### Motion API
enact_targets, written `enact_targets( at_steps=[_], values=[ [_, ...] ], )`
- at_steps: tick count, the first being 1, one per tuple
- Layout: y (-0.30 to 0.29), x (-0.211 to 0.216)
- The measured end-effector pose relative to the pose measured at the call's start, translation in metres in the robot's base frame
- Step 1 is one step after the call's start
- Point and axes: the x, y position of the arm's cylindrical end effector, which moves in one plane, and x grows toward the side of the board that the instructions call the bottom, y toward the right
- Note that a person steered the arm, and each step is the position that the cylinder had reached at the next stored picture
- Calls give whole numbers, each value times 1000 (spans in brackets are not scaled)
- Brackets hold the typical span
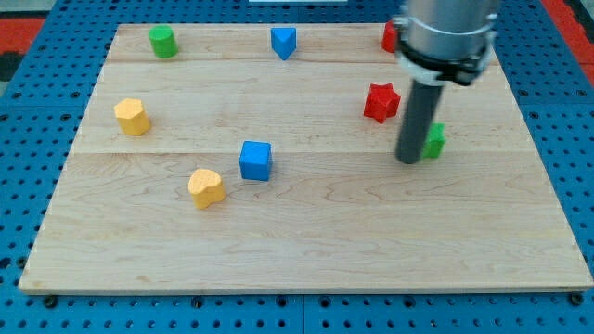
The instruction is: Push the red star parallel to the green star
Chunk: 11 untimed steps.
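The red star [380, 102] lies on the wooden board at the view's upper right. The green star [434, 140] lies just below and right of it, partly hidden behind my rod. My tip [408, 160] rests on the board at the green star's left side, below and right of the red star, apart from it.
A green cylinder [162, 42] and a blue triangular block [283, 42] sit along the top edge. A red block [391, 37] is partly hidden by the arm. A yellow block [132, 117], a blue cube [255, 160] and another yellow block [206, 187] lie left of centre.
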Motion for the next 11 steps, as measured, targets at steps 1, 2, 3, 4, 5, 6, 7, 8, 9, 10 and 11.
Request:
enact_targets(
  at_steps=[1, 2, 3, 4, 5, 6, 7, 8, 9, 10, 11],
  values=[
    [15, -25],
    [-54, -26],
    [-106, -62],
    [-109, -103],
    [-104, -123],
    [-106, -88],
    [-110, -90],
    [-107, -96],
    [-88, -133],
    [-54, -174],
    [-5, -136]
  ],
)
